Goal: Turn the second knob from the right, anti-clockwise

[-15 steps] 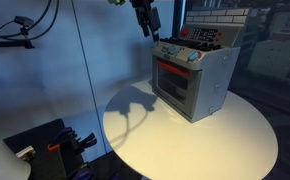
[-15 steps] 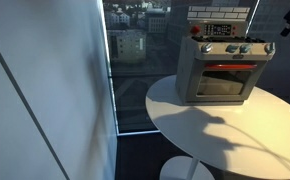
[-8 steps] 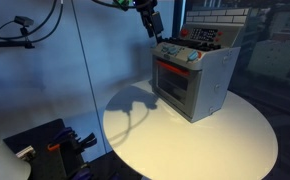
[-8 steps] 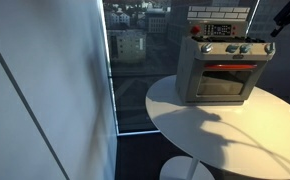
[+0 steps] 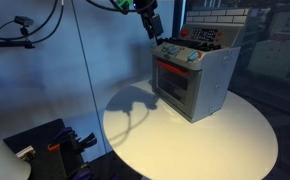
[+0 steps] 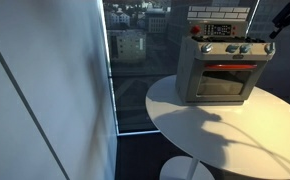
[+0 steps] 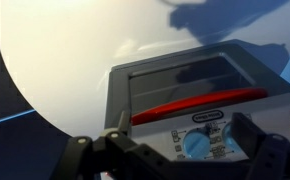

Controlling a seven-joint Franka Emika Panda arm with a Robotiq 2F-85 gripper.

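A grey toy oven (image 5: 190,80) with a red door handle stands on a round white table (image 5: 225,140). It also shows in an exterior view (image 6: 223,75). A row of blue knobs runs along its front panel (image 5: 181,53). The second knob from the right (image 6: 243,48) is about as big as the others and easy to make out. My gripper (image 5: 150,22) hangs in the air above and in front of the oven's top edge, touching nothing. In the wrist view the gripper (image 7: 185,128) is open and empty, and two blue knobs (image 7: 197,146) show between its fingers, with the red handle (image 7: 195,103) above them.
A glass wall (image 6: 135,60) with a city view stands behind the table. Dark equipment and cables (image 5: 45,145) show beside the table. The table's bare white top (image 6: 235,130) stretches in front of the oven.
My gripper has moved slightly down and toward the oven's knob panel. The oven has not moved.
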